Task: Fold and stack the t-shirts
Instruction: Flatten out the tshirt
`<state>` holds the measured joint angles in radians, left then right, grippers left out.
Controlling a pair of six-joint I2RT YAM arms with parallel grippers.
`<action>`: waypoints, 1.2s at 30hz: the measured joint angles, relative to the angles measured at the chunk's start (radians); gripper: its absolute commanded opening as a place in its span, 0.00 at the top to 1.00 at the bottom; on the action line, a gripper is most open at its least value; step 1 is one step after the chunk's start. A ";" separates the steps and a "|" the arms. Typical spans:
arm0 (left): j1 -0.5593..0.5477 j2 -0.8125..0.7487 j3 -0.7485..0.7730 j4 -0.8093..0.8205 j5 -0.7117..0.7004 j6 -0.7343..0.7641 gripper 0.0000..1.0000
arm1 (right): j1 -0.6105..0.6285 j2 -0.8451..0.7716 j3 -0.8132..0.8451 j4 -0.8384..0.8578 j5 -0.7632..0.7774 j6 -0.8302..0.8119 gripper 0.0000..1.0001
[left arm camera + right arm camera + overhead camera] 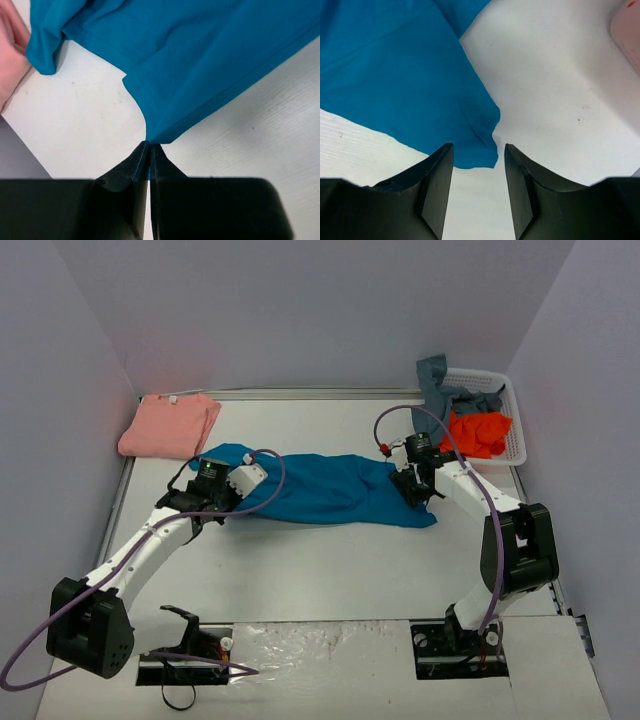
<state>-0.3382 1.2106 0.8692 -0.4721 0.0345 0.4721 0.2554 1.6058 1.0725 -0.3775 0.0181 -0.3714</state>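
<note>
The teal-blue t-shirt lies stretched across the middle of the table. My left gripper is shut on its left corner; in the left wrist view the cloth runs into the pinched fingertips. My right gripper is open over the shirt's right end, and the right wrist view shows a cloth corner between the spread fingers. A folded salmon-pink t-shirt lies at the back left. The bright orange t-shirt and the grey-blue one sit in the basket.
The white lattice basket stands at the back right by the wall. Purple cables loop over both arms. The pink shirt's edge shows at the left of the left wrist view.
</note>
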 measured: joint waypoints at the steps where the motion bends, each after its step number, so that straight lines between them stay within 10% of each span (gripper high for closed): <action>1: 0.003 -0.004 -0.004 0.010 -0.014 -0.007 0.98 | 0.000 0.000 -0.005 -0.003 0.000 -0.002 0.59; 32: 0.032 0.069 -0.015 0.119 -0.113 -0.091 0.98 | 0.000 0.038 -0.092 -0.162 -0.131 -0.207 0.59; 36: 0.032 0.069 -0.015 0.119 -0.114 -0.092 0.98 | 0.000 0.081 -0.104 -0.163 -0.140 -0.221 0.75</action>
<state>-0.3061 1.2800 0.8539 -0.3534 -0.0799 0.3805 0.2550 1.6867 0.9684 -0.5407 -0.1223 -0.5922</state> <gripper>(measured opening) 0.031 0.365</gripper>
